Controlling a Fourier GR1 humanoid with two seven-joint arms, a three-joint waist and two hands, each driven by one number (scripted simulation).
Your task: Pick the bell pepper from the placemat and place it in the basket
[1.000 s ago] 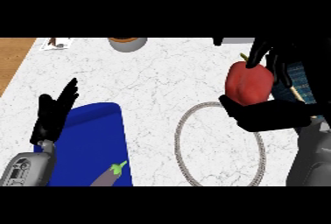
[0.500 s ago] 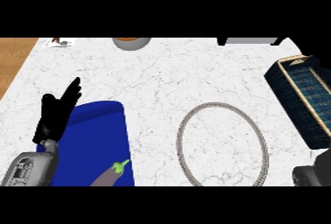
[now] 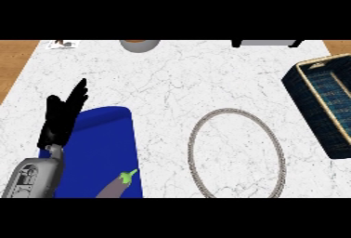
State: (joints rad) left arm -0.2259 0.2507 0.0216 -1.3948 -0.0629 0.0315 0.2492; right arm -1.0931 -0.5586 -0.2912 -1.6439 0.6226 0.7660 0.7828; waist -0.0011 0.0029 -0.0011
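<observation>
Resting at left over mat (image 3: 103, 139): left hand (image 3: 63, 116), fingers straight, apart, holding nothing. Right hand out of view. Pepper nowhere visible; basket (image 3: 329, 104) interior partly cropped. Likely light, smooth, firm-skinned; best grasped around body.

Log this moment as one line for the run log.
left hand: open, resting by placemat | right hand: out of view | eggplant: on placemat | basket: bell pepper unseen

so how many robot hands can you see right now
1. The left hand shows at the left of the head view, open with fingers up, resting over the edge of the blue placemat. The right hand is out of view.
</observation>
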